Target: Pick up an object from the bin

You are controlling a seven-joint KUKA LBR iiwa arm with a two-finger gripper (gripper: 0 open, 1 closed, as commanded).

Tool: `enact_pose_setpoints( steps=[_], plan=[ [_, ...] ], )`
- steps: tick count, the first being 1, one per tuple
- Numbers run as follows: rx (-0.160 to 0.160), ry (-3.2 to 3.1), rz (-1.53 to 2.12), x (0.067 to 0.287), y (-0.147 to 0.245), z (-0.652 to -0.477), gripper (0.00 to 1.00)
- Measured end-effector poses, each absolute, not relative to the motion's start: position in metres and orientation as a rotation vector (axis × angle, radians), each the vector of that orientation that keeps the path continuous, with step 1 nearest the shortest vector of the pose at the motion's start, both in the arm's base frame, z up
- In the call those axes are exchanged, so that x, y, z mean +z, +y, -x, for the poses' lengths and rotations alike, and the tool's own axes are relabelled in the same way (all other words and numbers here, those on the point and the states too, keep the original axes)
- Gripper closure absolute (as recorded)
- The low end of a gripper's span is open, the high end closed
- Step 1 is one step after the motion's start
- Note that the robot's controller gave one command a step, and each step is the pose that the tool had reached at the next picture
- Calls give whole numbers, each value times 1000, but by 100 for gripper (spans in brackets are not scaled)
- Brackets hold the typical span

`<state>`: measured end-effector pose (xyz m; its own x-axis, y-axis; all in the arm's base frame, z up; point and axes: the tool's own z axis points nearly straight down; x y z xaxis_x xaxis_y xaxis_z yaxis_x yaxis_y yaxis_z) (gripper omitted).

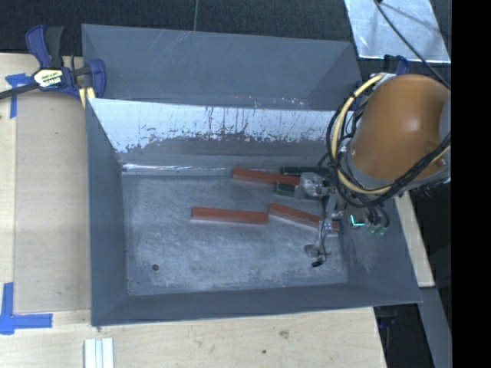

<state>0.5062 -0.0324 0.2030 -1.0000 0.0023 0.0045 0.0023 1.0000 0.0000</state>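
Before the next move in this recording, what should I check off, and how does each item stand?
1. Things left to pick: ok. Three reddish-brown flat strips lie on the floor of the bin: an upper strip, a middle strip and a right strip.
2. End effector inside the bin: ok. It is low near the right wall.
3. Tip over a strip: ok. It sits at the upper strip's right end.
4. Something in its grasp: cannot tell.
5. Middle and right strips apart: cannot tell. Their ends lie very close.
6. Upper strip fully exposed: not ok. Its right end runs between the fingertips.
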Motion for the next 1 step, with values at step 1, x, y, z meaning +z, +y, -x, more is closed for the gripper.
enact_pose_setpoints(
  steps=[1],
  plan=[
    [-1,-3144,-44,67,-24,-543,0]
  ],
)
